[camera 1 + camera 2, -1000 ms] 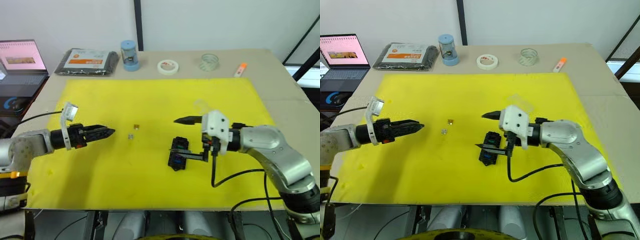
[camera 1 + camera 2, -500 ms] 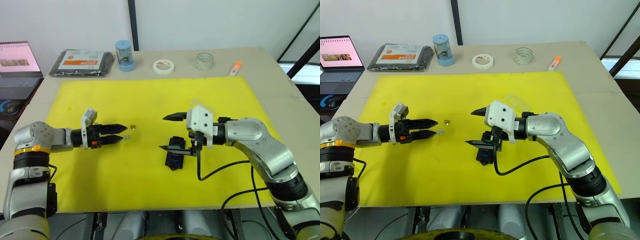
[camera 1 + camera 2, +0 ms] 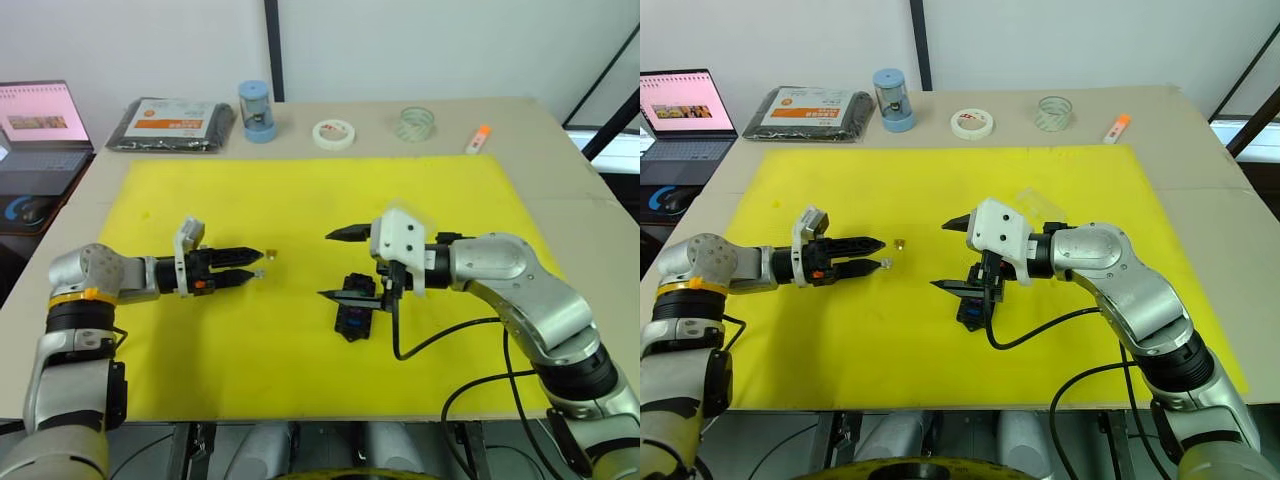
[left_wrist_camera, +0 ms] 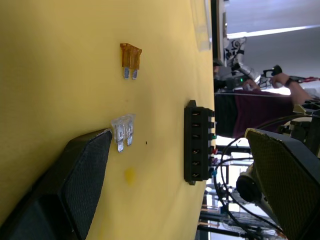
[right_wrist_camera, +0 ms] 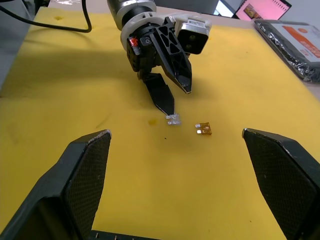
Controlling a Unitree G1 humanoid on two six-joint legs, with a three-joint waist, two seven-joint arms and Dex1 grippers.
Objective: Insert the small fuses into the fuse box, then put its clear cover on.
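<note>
Yellow mat (image 3: 300, 190) on tabletop. Left pincer (image 3: 876, 253) released, straddling clear-grey blade fuse (image 4: 123, 131); brown blade fuse (image 4: 130, 59) near. Close squarely on plastic body. Right pincer (image 3: 945, 256) released above black rectangular fuse box (image 4: 198, 143).

Open yellow mat (image 3: 250, 350) between the two claws — only a clear fuse (image 5: 173, 119) and a brown fuse (image 5: 203, 129) lie there, near each other. Fuse box (image 4: 199, 142) sits under the spread right claw (image 3: 333, 265). Clutter lines the tabletop's (image 3: 560, 140) far edge — well apart.

My head cameras look down over the whole yellow mat (image 3: 300, 200); my wrist cameras sit low, facing each other across two loose fuses (image 5: 189, 124).
</note>
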